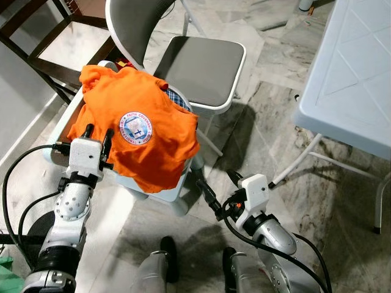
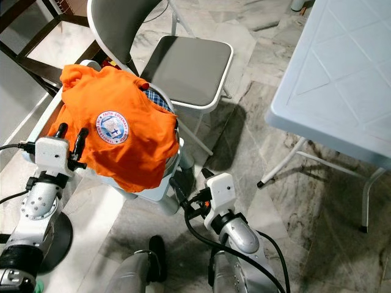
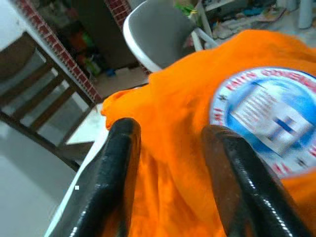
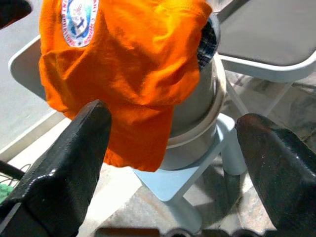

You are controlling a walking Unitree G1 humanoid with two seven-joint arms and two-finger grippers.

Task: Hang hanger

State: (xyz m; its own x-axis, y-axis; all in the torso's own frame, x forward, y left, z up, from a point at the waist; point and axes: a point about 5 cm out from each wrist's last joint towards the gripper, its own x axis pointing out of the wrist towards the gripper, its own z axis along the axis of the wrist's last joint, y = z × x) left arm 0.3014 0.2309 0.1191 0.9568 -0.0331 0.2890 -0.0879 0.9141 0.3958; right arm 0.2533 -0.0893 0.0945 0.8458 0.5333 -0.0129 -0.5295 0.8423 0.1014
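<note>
An orange T-shirt with a round blue, white and red badge printed on it lies draped over a pale grey bucket, which stands on a low white plastic stool. The cloth spreads wide, hiding most of the bucket's top and falling down its near side in a loose fold. A scrap of blue checked fabric peeps out from under the shirt at the bucket's far rim. No hanger can be made out in any view.

At the far left a dark wooden frame stands against the pale wall. The left gripper is raised at the shirt's left edge, its two black fingers moderately parted and empty, the orange cloth lying just beyond and between them; whether they touch it I cannot tell.

Behind the bucket stands a folding chair with a grey seat and white rim, close against the stool. The right gripper sits low, near the stool's right side, its fingers spread wide and holding nothing, pointing towards the bucket and the hanging hem of the shirt.

To the right, well apart from the bucket, a white plastic table stands on thin white legs over the marbled stone floor.
</note>
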